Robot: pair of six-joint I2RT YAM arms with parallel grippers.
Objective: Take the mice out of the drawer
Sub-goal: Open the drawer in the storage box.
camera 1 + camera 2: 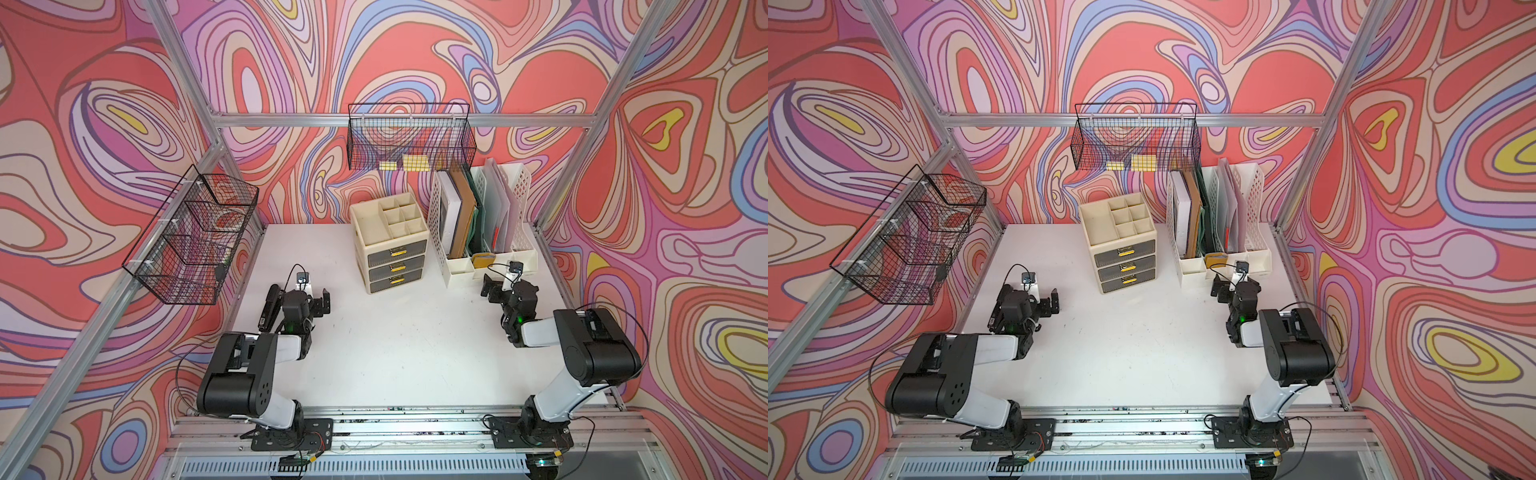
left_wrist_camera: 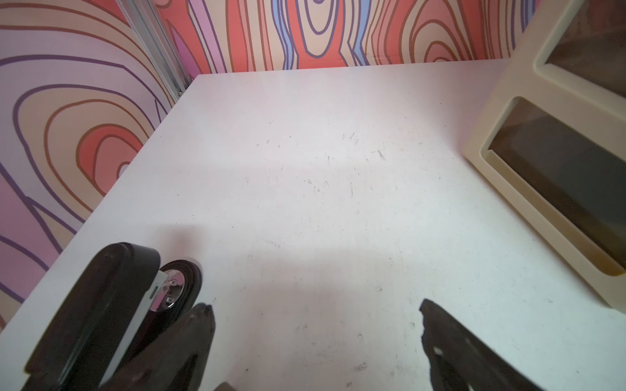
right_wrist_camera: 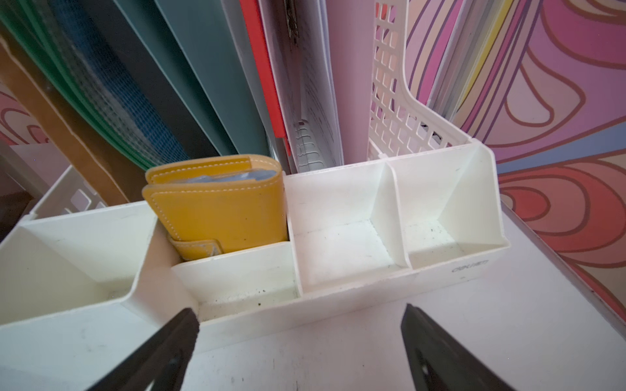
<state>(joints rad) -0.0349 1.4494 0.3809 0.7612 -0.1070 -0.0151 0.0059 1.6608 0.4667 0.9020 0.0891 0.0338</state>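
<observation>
**Both claws spread, drawer shut**

We see the shallow smoky-grey drawer with a gold handle (image 1: pixel 405 284) closed. It is the lowest in the cream three-drawer organiser (image 1: pixel 360 249), at the far middle of the white table (image 1: pixel 395 353). The mice are hidden from us. Our left gripper (image 2: pixel 315 313) stands spread, with the long black stapler (image 2: pixel 101 304) just beside its left finger. Our right gripper (image 3: pixel 299 313), also spread, faces the near edge of the white file rack (image 3: pixel 338 298). Open tabletop lies between both arms and the drawer front.
</observation>
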